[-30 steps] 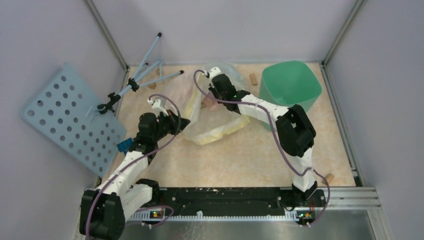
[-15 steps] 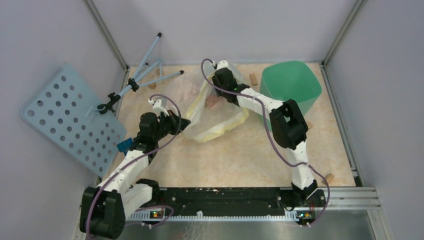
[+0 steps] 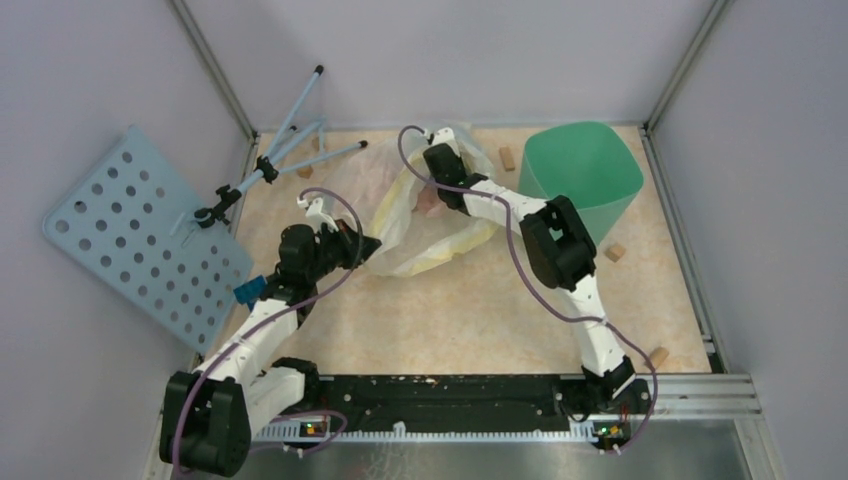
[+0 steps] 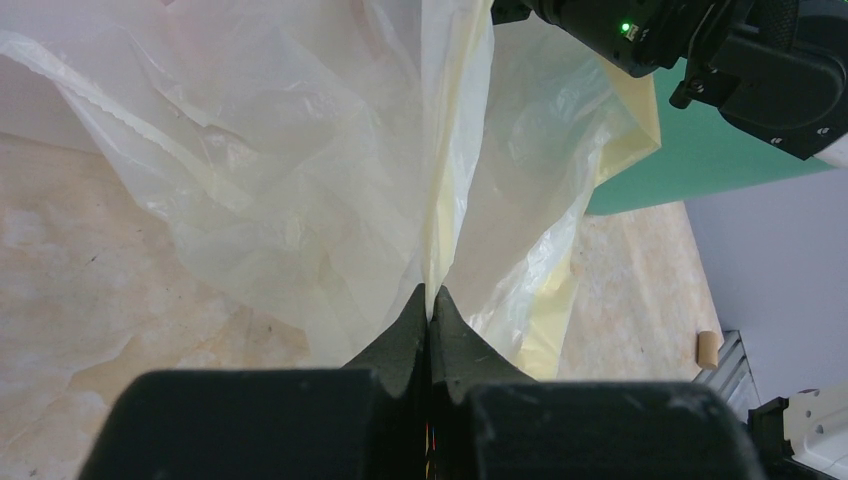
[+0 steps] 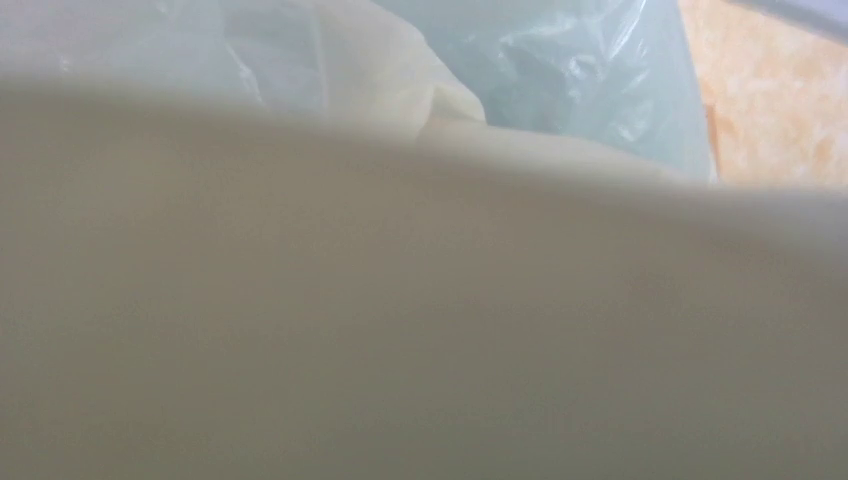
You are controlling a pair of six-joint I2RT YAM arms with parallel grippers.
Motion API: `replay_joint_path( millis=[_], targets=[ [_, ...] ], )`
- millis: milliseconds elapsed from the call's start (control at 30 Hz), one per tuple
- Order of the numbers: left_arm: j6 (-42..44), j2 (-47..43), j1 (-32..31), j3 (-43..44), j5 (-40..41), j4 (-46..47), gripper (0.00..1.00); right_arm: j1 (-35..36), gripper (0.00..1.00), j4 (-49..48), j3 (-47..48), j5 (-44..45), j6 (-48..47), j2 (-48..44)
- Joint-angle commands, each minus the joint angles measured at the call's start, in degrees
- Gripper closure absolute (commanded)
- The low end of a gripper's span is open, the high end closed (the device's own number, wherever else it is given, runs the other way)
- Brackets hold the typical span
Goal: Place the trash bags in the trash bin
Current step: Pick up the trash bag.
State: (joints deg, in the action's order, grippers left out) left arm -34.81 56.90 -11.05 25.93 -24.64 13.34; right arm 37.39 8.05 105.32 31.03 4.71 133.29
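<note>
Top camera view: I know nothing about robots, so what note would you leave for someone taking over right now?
Left pincer: shut on a fold of the whitish yellow-rimmed bag.
Right pincer: over that bag's far side; plastic covers its camera, so its grip is unclear.
Pale-blue trash bag: crumpled near the far edge, left of the trash bin, outside it.
Done: nothing binned; the bin shows no bag inside.
Left: grasp the pale-blue bag and put it into the bin.
</note>
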Motion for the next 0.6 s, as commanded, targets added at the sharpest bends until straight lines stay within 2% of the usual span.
replay_joint_path(
  millis=[0, 167, 367, 567],
  targets=[
    [0.35, 0.3, -0.29, 1.43, -0.41, 1.96, 1.0, -0.21, 1.0, -5.46, -3.5, 0.81, -1.55, -5.1],
    [0.03, -0.14, -0.29, 1.63, -0.04, 1.57, 1.0, 1.57, 1.0, -9.71, -12.3, -2.13, -4.32, -14.29],
    [1.1, 0.58, -0.29, 3.42, 0.04, 0.46, 1.0, 3.73, 1.0, -8.25, -16.42, -6.12, -7.76, -22.96],
    [1.02, -0.92, -0.29, 5.59, 1.13, -2.46, 1.0, 3.9, 1.0, -2.49, -16.89, -17.91, -5.64, -29.29]
  ],
)
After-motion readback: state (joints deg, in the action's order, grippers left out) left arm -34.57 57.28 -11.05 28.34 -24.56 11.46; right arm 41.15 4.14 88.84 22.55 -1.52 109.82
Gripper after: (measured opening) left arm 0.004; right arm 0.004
